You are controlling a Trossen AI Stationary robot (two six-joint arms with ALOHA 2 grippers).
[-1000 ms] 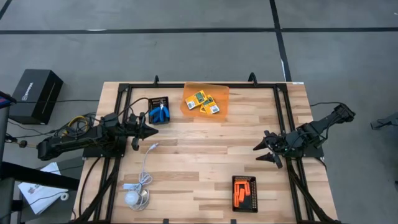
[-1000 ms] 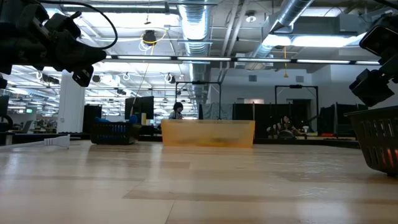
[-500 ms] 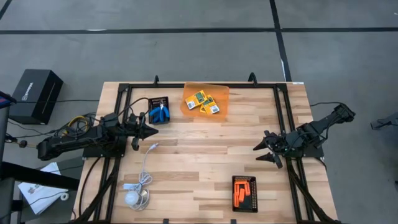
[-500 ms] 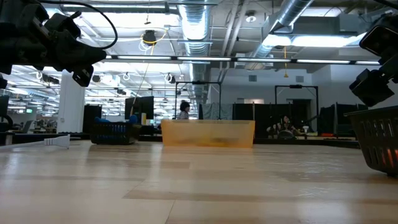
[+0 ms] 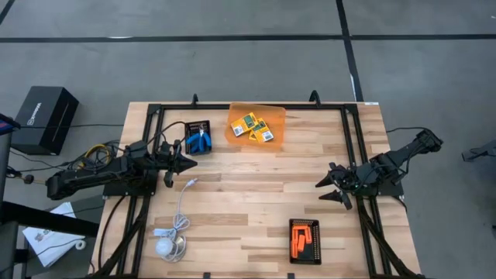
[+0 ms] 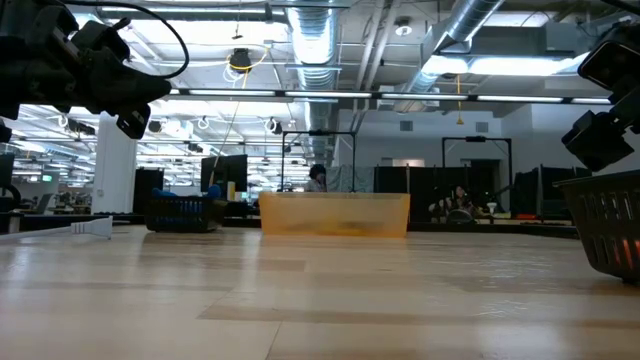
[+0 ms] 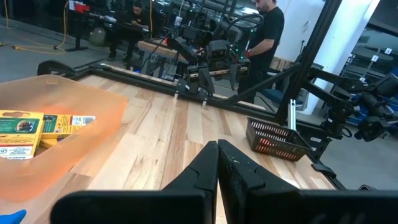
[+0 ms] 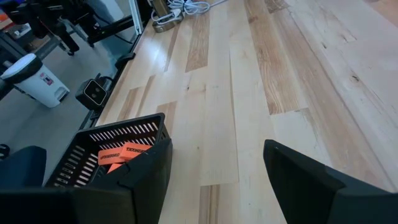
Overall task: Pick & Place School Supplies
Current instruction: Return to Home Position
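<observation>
Left tool (image 5: 191, 163), fingers pressed together and empty, hangs near scissors (image 5: 200, 142); right tool (image 5: 322, 192), spread wide, near sticks (image 5: 298, 242), lettering visible only in wrist view.

A big open-plan robotics lab: exposed ceiling ducts (image 6: 318, 35), grey concrete floor (image 5: 232, 70), distant workstations (image 6: 225, 178).
</observation>
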